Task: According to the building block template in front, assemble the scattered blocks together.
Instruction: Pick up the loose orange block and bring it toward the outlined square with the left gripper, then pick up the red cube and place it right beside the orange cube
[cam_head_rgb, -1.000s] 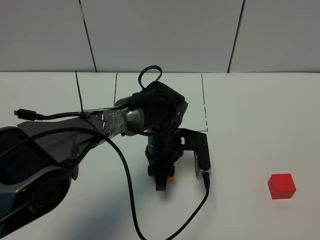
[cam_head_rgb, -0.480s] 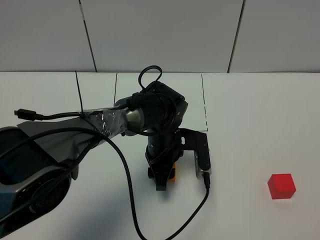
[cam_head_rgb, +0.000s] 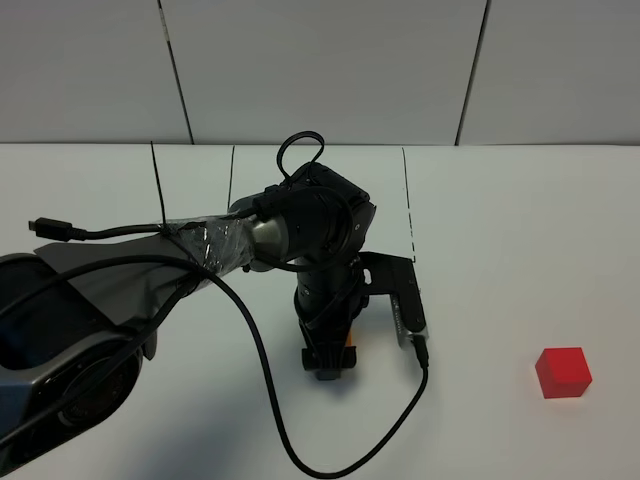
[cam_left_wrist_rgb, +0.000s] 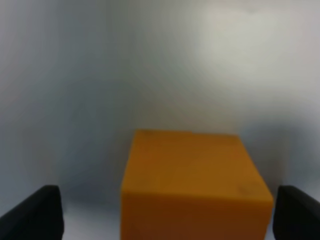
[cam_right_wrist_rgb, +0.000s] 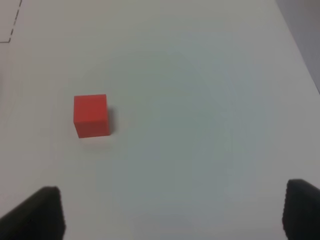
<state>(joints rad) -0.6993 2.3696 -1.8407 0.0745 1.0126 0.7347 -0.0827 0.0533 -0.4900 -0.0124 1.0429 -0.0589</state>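
The high view is bright and evenly lit. The white counter (cam_head_rgb: 520, 230) is nearly washed out, with only a faint, soft shadow under the arm (cam_head_rgb: 310, 240), and the red block (cam_head_rgb: 563, 372) is sharp. The left wrist view is badly out of focus. The orange block (cam_left_wrist_rgb: 192, 185) has soft edges, the counter is a grey haze with one brighter patch, and the left claw (cam_left_wrist_rgb: 163, 215) shows as dark blurs. The right wrist view is clearer and slightly greenish, with the right claw (cam_right_wrist_rgb: 170, 215) blurred at the corners.

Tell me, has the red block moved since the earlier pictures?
No. The red block keeps its place on the right, just as far from the dashed line.
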